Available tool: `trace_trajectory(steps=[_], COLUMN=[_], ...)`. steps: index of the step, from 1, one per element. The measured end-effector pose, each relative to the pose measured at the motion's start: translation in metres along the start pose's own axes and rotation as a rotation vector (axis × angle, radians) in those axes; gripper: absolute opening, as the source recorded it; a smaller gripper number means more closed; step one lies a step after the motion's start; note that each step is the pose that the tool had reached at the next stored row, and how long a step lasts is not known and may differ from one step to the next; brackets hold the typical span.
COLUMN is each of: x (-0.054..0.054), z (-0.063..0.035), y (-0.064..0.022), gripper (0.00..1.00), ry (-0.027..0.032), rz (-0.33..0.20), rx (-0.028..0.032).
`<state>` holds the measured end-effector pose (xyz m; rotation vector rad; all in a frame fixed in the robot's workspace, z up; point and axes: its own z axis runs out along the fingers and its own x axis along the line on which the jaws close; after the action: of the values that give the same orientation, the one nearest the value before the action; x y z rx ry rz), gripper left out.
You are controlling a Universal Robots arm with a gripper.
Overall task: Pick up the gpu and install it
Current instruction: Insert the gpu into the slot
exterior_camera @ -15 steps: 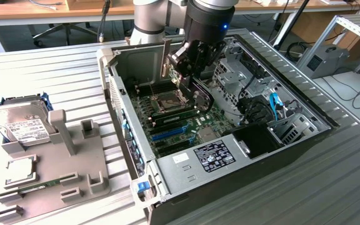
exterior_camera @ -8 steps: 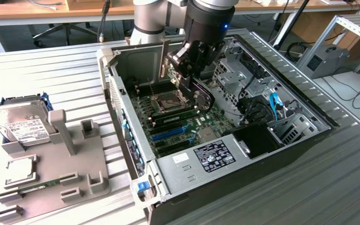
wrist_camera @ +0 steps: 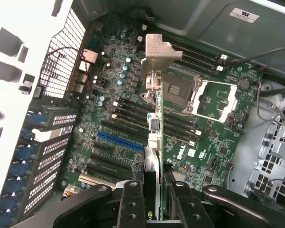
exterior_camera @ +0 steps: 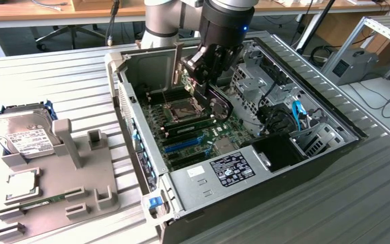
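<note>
My gripper (exterior_camera: 205,76) hangs inside the open computer case (exterior_camera: 330,117), shut on the gpu (exterior_camera: 219,104). The card is held on edge above the motherboard (exterior_camera: 195,129), its round black fan facing the exterior view's right and its silver end bracket (exterior_camera: 178,63) sticking up towards the case's rear wall. In the wrist view the gpu (wrist_camera: 153,123) runs edge-on away from the gripper (wrist_camera: 154,192), with the black fingers (wrist_camera: 132,202) clamped on either side and the bracket (wrist_camera: 156,52) at the far end. It hovers over the processor socket and the memory slots next to it.
A grey parts holder (exterior_camera: 59,188) lies at the exterior view's left with a silver hard drive (exterior_camera: 22,134), a processor chip (exterior_camera: 22,183) and a RAM stick (exterior_camera: 42,203). Inside the case are the power supply (exterior_camera: 225,170), an open processor socket (wrist_camera: 180,92), cables and a drive cage (exterior_camera: 256,76).
</note>
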<state>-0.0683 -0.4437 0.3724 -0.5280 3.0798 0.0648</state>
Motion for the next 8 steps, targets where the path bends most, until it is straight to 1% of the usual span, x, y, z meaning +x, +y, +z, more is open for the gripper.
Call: trace_trajectory(steps=[8], x=[0.0], z=[0.0], y=[0.0], gripper=[0.26], ry=[0.0006], rz=[-0.015], rx=[-0.0003])
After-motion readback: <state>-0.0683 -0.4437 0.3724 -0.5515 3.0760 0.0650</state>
